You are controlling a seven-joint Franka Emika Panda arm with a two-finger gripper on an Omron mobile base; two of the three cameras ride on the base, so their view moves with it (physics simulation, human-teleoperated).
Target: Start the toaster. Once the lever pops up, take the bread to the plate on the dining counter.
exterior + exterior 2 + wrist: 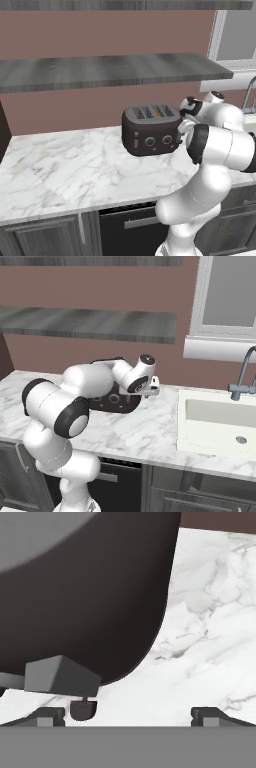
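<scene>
The dark boxy toaster [151,131] stands on the marble counter [70,167], its two knobs facing me. An orange-brown sliver of the bread [158,113] shows in one of the top slots. My gripper [181,127] sits at the toaster's right narrow end. From the right base view, my arm hides most of the toaster [114,401], and the gripper [152,391] points at its end. In the hand view the toaster's end face [85,597] looms close, and the grey lever [60,676] juts out just above my left fingertip [50,716]. The gripper [128,717] is open and holds nothing. The plate and the dining counter are out of view.
A grey shelf [105,70] hangs over the counter behind the toaster. To the right are a white sink [215,421] with a faucet [242,376], below a window [230,296]. Bare marble stretches left of the toaster. Dark cabinets run beneath the counter.
</scene>
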